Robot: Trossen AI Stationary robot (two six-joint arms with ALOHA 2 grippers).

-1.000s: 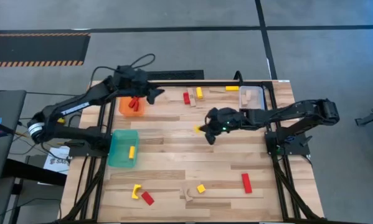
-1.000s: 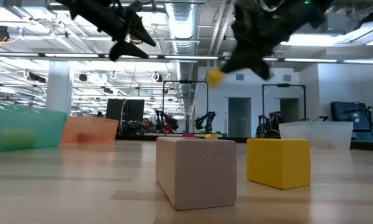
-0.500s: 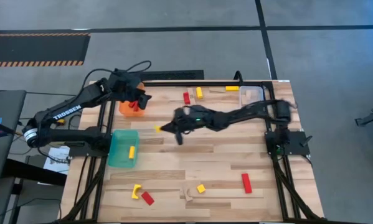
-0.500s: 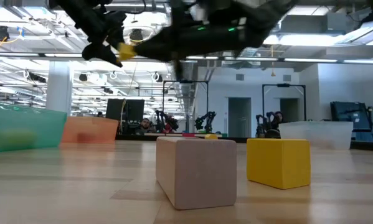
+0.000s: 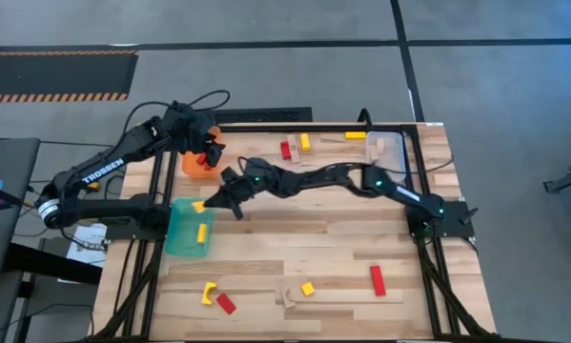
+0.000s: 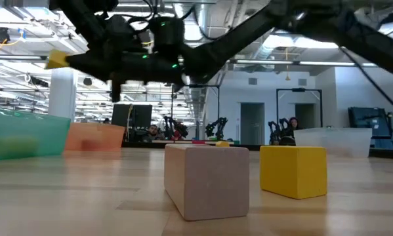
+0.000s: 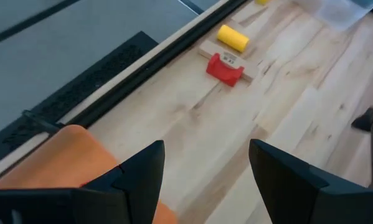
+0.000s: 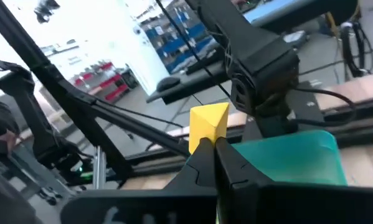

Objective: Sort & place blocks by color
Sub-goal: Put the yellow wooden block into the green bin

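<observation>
My right gripper (image 5: pixel 206 204) reaches across the table and is shut on a small yellow block (image 5: pixel 198 206), held in the air at the far right corner of the teal bin (image 5: pixel 176 217). That bin holds one yellow bar (image 5: pixel 201 232). My left gripper (image 5: pixel 212 152) hovers open over the orange bin (image 5: pixel 191 165), which holds red blocks (image 5: pixel 203 163). A red block (image 7: pixel 223 67) and a yellow cylinder (image 7: pixel 232 38) lie near the far edge. More red, yellow and wood blocks lie near the near edge. My right gripper pinches the yellow block (image 8: pixel 208 122) between its two fingertips (image 8: pixel 202 152), which grip its lower part. The block is lifted clear of the table and sticks out past the fingertips, as the low view also shows for the block (image 6: pixel 55 61).
The clear bin (image 5: pixel 388 139) at the far right holds wood blocks (image 5: pixel 379 149). A yellow bar (image 5: pixel 355 134) lies beside it. Near the near edge lie a yellow piece (image 5: pixel 208 292), red block (image 5: pixel 226 303), wood block (image 5: pixel 290 298), yellow cube (image 5: pixel 308 288) and red bar (image 5: pixel 377 279).
My right gripper has swept from the table's middle toward its left edge, carrying the yellow block held shut, and now stands at the teal bin. My left gripper has drawn back toward the left, over the orange bin.
</observation>
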